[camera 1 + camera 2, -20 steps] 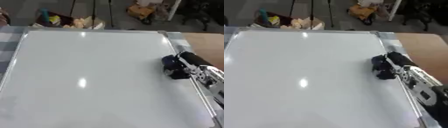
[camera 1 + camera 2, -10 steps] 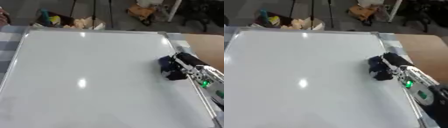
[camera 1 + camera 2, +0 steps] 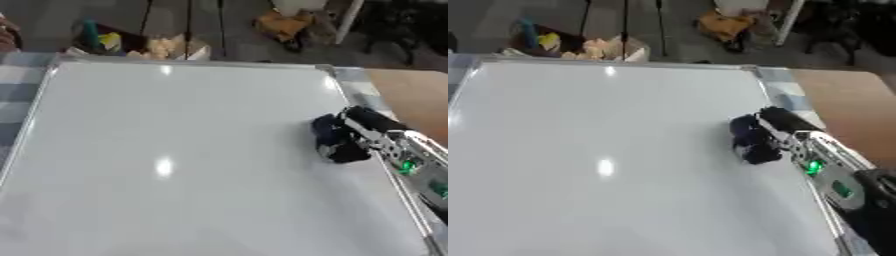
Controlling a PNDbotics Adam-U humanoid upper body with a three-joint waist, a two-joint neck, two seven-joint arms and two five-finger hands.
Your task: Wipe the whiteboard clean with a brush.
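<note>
Fingers (image 3: 328,131) of the right hand (image 3: 343,137) curl over a dark brush (image 3: 339,150) pressed on the whiteboard (image 3: 175,150) near its right edge, its long axis too blurred to tell, with the board's metal frame (image 3: 395,185) just beside it and bare white surface stretching leftward.

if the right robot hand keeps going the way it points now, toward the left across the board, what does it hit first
The board's left frame, as far as the views show. The right robot hand rests near the right edge of the whiteboard, and only bare white surface lies leftward. The frame at the board's left edge would come first.
</note>
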